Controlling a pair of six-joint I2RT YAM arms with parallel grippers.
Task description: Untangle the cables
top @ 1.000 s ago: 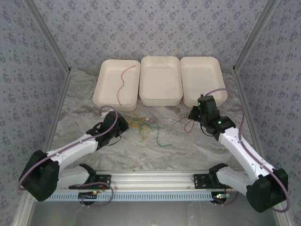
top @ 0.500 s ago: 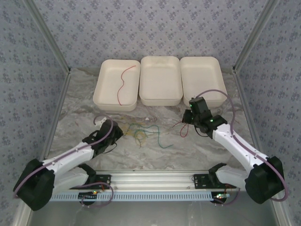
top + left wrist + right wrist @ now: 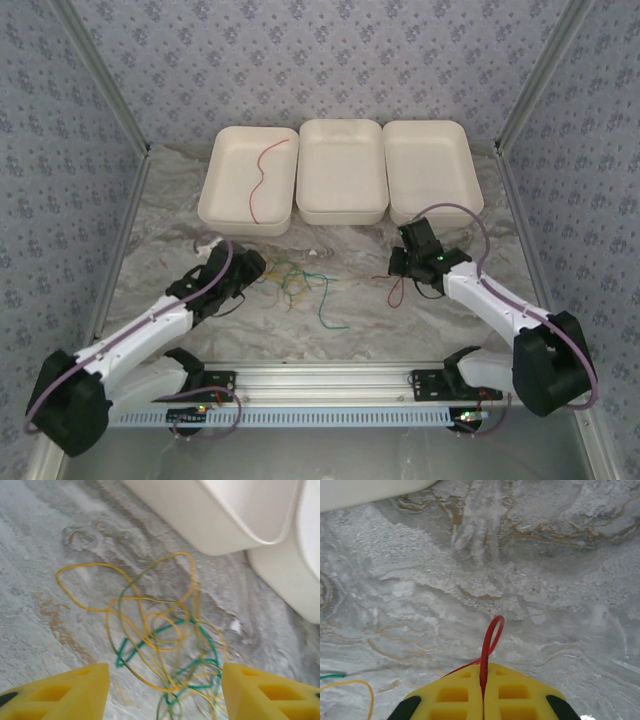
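As both arms lean in over the marbled table (image 3: 420, 335), the left gripper (image 3: 250, 268) sits low on the left side. Its yellow fingers (image 3: 75, 692) are spread wide with nothing gripped between them. The tangle of yellow and green cables (image 3: 160, 635) lies flat on the table just in front of that gripper. Its nearest loops reach into the gap between the fingers, and I cannot tell whether any strand touches either one. Yellow loops fan out to the far left of the knot, and one green strand (image 3: 322, 305) trails out of it toward the near edge of the table.

Over on the right, the right gripper (image 3: 483, 675) has its fingers pressed together on a red cable (image 3: 492, 627). A small loop of it stands out past the tips, above the bare table. From above, the rest of that cable hangs below the gripper in a narrow loop; whether it reaches the table I cannot tell. This gripper and its cable are off to the tangle's right.

Three white trays (image 3: 342, 210) stand side by side along the far side of the table. A second red cable (image 3: 262, 180) lies wavy inside the left tray (image 3: 215, 200), and the near corner of that tray is just beyond the tangle.
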